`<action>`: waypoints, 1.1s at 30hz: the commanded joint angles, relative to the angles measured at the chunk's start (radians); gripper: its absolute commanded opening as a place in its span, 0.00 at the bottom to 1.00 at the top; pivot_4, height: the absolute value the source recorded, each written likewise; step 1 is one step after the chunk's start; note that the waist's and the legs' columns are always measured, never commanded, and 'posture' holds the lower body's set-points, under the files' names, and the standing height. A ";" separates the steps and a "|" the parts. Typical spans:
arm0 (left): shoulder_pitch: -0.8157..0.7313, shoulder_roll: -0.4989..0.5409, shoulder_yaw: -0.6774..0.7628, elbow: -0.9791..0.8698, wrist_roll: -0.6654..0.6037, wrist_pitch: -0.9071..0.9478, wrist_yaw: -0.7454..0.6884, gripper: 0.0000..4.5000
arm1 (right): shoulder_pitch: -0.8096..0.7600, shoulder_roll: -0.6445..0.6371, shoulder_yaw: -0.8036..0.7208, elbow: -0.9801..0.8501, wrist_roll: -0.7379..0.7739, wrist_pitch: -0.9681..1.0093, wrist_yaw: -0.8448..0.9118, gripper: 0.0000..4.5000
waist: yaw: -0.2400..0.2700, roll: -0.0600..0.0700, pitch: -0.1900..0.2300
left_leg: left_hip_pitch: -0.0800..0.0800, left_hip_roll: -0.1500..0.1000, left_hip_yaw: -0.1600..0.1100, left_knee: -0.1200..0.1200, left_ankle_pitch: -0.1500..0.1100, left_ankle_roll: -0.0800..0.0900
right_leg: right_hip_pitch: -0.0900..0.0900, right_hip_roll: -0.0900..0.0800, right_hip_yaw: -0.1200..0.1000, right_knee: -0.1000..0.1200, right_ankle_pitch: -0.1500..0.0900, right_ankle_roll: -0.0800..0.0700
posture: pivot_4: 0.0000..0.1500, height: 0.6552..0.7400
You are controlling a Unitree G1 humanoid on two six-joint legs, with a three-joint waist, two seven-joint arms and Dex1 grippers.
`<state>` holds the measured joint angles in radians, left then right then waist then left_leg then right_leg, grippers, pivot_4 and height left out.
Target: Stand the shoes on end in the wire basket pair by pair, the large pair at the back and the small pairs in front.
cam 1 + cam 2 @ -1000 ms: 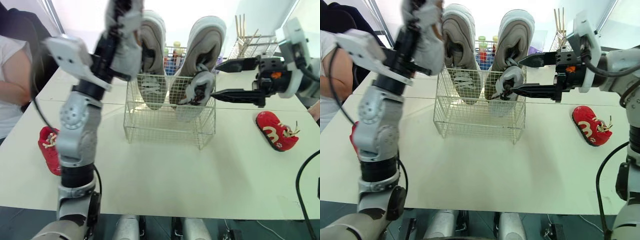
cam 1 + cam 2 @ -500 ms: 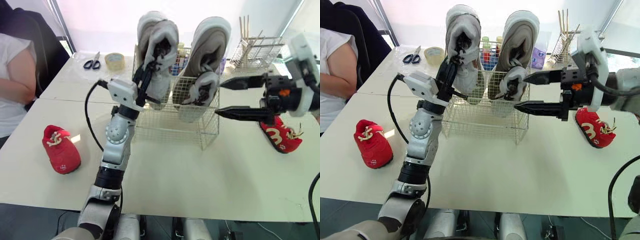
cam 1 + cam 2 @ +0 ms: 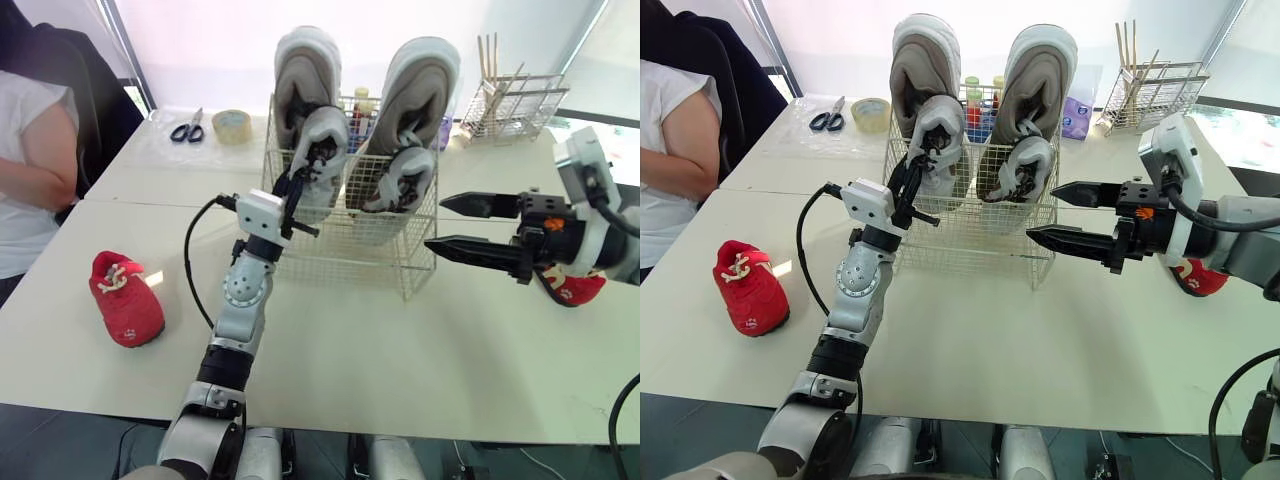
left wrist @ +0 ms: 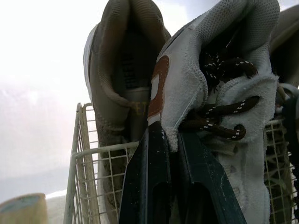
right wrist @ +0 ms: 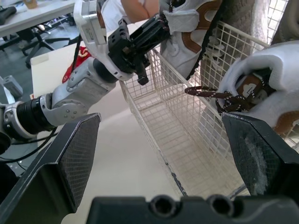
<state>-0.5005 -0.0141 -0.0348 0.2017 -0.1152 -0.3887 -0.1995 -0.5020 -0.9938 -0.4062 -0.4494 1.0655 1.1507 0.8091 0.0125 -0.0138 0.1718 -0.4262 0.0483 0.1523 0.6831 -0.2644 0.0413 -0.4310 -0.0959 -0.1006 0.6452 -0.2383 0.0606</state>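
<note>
At basket [image 3: 345, 252], left tool [image 3: 301, 184] tight on shoe [image 3: 323, 140]

Daylight floods a pale window wall [image 3: 200, 45] beyond the left pincer [image 3: 303, 182] and washes over a white tabletop [image 3: 400, 360] made of two tables butted together. Their seam [image 3: 140, 201] runs outward from that pincer's level. A dark window frame [image 3: 125, 50] slants up farther out on the same side, next to a chair [image 3: 70, 70] draped in a dark coat. Beyond the right pincer [image 3: 433, 223], toward the window, a wire rack [image 3: 515, 95] of wooden sticks stands at the far edge. Dark floor [image 3: 60, 440] shows below the near edge. Across the room stand another desk [image 5: 32, 11] and an office chair [image 5: 39, 42].
</note>
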 commanded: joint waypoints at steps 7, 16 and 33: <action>0.142 -0.002 0.013 -0.232 -0.122 0.260 -0.009 0.44 | -0.005 0.015 0.060 0.016 -0.029 -0.103 0.012 1.00 | -0.009 0.000 0.000 | 0.000 0.001 -0.001 0.000 0.000 0.000 | 0.000 0.002 0.000 0.000 0.000 0.001 | 1.00 0.94; 0.255 0.033 0.019 -0.494 -0.191 0.463 0.004 0.64 | -0.035 0.036 0.138 0.072 -0.080 -0.176 0.051 1.00 | -0.028 0.001 -0.001 | 0.000 0.002 -0.001 -0.002 0.000 0.001 | -0.001 0.004 0.000 0.000 0.000 0.001 | 1.00 0.94; 0.296 0.223 0.074 -0.783 -0.407 0.802 -0.079 0.64 | -0.099 0.050 0.228 0.170 -0.179 -0.252 0.131 1.00 | -0.023 0.001 0.000 | -0.002 0.001 -0.001 -0.002 -0.001 0.000 | -0.001 0.002 0.000 -0.005 -0.002 -0.002 | 1.00 0.94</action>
<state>-0.1950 0.1994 0.0155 -0.5180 -0.4726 0.3844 -0.2745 -0.5810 -0.9419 -0.1611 -0.2719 0.8884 0.9139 0.9307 -0.0100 -0.0127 0.1716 -0.4282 0.0489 0.1510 0.6813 -0.2651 0.0416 -0.4317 -0.0940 -0.1003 0.6402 -0.2406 0.0581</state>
